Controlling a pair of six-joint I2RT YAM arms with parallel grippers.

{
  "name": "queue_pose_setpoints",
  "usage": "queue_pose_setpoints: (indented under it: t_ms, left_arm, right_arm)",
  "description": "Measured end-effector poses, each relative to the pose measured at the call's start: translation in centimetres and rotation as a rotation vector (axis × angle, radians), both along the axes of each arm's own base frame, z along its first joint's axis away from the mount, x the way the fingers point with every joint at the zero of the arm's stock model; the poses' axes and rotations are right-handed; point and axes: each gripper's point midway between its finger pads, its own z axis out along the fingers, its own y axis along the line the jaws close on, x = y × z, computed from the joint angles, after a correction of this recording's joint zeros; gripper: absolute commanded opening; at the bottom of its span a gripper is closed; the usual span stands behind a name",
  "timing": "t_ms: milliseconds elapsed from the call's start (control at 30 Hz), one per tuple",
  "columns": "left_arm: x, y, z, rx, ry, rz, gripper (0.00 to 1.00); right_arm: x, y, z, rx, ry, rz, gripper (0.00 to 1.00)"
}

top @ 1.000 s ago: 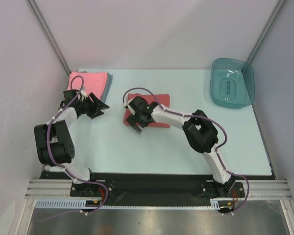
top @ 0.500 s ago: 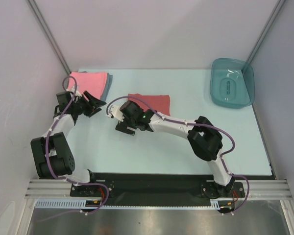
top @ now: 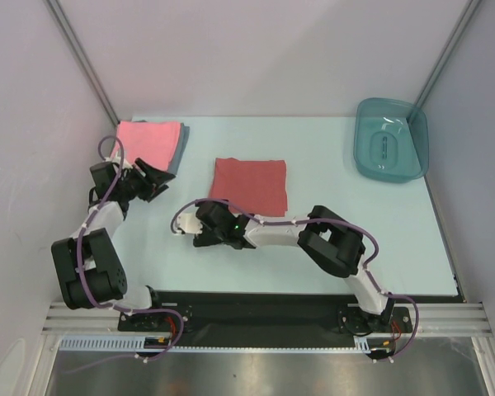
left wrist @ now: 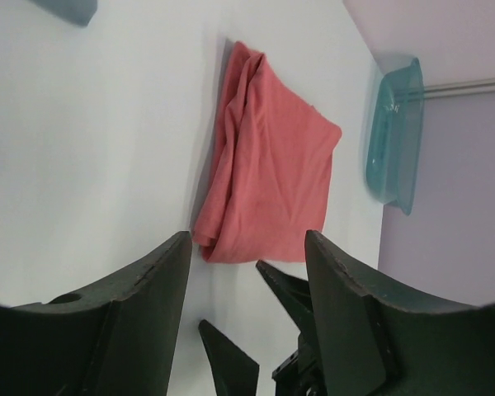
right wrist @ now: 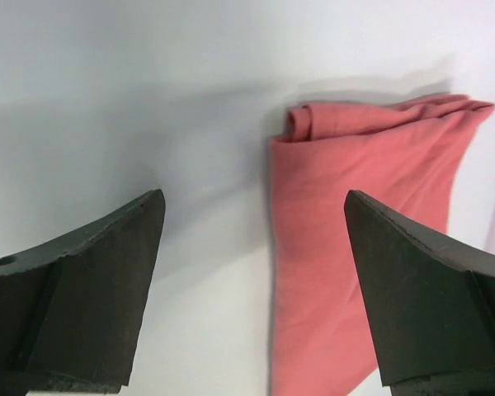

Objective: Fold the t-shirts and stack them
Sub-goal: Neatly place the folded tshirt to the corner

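The brick-red t-shirt (top: pixel 249 183) lies folded flat in the middle of the table; it also shows in the left wrist view (left wrist: pixel 272 177) and the right wrist view (right wrist: pixel 359 247). The pink t-shirt (top: pixel 147 140) lies folded on the grey-blue t-shirt (top: pixel 181 145) at the back left. My left gripper (top: pixel 154 180) (left wrist: pixel 247 272) is open and empty, just in front of that stack. My right gripper (top: pixel 196 235) (right wrist: pixel 252 239) is wide open and empty, low over the table, near and left of the red shirt and apart from it.
A teal translucent tub (top: pixel 390 139) stands at the back right corner, also in the left wrist view (left wrist: pixel 393 132). The right arm's forearm (top: pixel 272 233) stretches across the near middle of the table. Walls close in at the left, back and right.
My right gripper has come off the red shirt and moved toward the near left, leaving the shirt flat. My left gripper has drawn back a little to the left.
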Motion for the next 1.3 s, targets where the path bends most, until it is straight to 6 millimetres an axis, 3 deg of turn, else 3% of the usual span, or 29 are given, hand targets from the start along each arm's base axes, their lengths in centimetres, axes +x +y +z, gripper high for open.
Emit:
queue_pose_setpoints:
  t_ms: [233,367,600,733,967,1233,1300]
  left_arm:
    - [-2.0,-0.4,-3.1,-0.06,0.068,0.017,0.63]
    - [-2.1,-0.6,-3.1,-0.066,0.058,0.006,0.63]
    - [-1.9,-0.2,-3.1,-0.074,0.048,0.004,0.63]
    - [-1.9,-0.1,-3.1,-0.076,0.045,0.004,0.63]
    - [-1.9,-0.2,-3.6,-0.089,0.058,-0.006,0.63]
    - [-1.7,-0.2,-3.7,-0.09,0.047,-0.013,0.63]
    - [-1.5,-0.3,-3.8,-0.091,0.044,-0.017,0.64]
  right_arm:
    - [2.3,0.6,0.0,0.008,-0.124,-0.008,0.8]
    - [3.5,-0.1,-0.1,0.002,-0.133,-0.025,0.79]
    - [3.8,-0.5,-0.4,-0.002,-0.13,-0.035,0.74]
    - [4.1,-0.3,-0.8,-0.001,-0.116,-0.04,0.6]
    - [5.4,0.5,-1.4,0.028,-0.092,-0.05,0.46]
    - [5.5,0.3,-2.2,0.024,-0.029,-0.038,0.18]
    - [5.4,0.3,-2.3,0.025,-0.013,-0.033,0.15]
